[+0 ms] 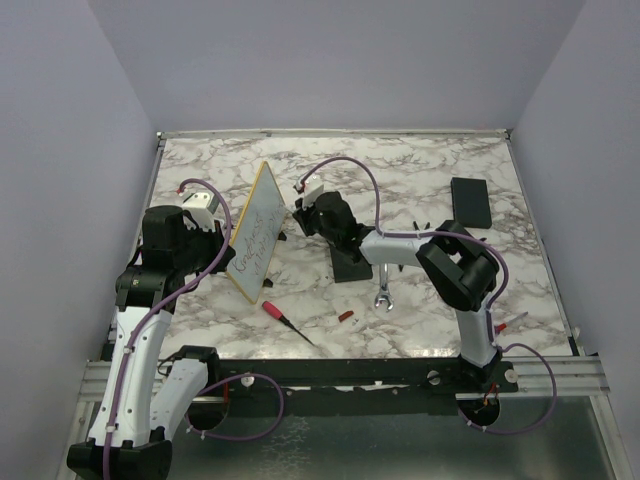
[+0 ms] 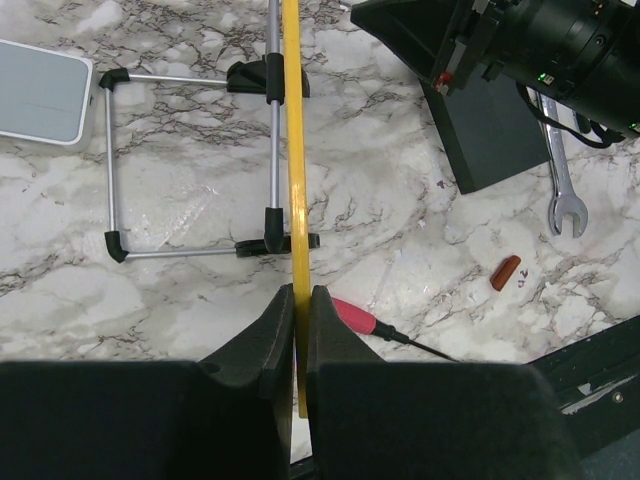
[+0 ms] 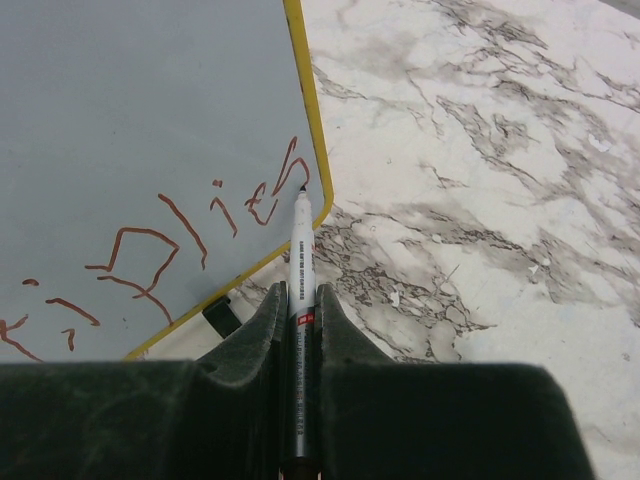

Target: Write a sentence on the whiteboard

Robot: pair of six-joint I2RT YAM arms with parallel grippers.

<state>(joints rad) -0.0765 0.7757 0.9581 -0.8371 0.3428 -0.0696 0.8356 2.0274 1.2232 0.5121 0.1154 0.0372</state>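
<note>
Basically near the end. The whiteboard (image 1: 256,232) stands tilted on edge on a wire stand (image 2: 112,160), left of centre on the marble table (image 1: 420,170), face toward the right arm. The sentence (image 1: 252,243) runs in two handwritten lines across most of the face. The words are too small to read in the top view. In the right wrist view the reddish strokes (image 3: 200,215) end right by the board's rounded corner and yellow frame.

Left gripper (image 2: 300,300): fingers pressed onto the board's yellow edge, one each side, steadying it.

Right gripper (image 3: 300,300): pinching a marker (image 3: 299,240) lengthwise. The tip sits at the tail of the last letter. Cannot tell whether it touches the face or is just off it.

Judgement: the writing is done or one stroke short, and little bare face is left past the last letter on that line. What remains is probably lifting the marker clear and letting go of the board.

Other items:
- Black block (image 1: 350,266) on the table under the right arm.
- Black slab (image 1: 470,202), far right, well apart.
- Wrench (image 1: 383,297), red cap (image 1: 345,316) and red-handled screwdriver (image 1: 284,320) toward the near edge.
- White pad (image 2: 40,92) just beyond the stand.
</note>
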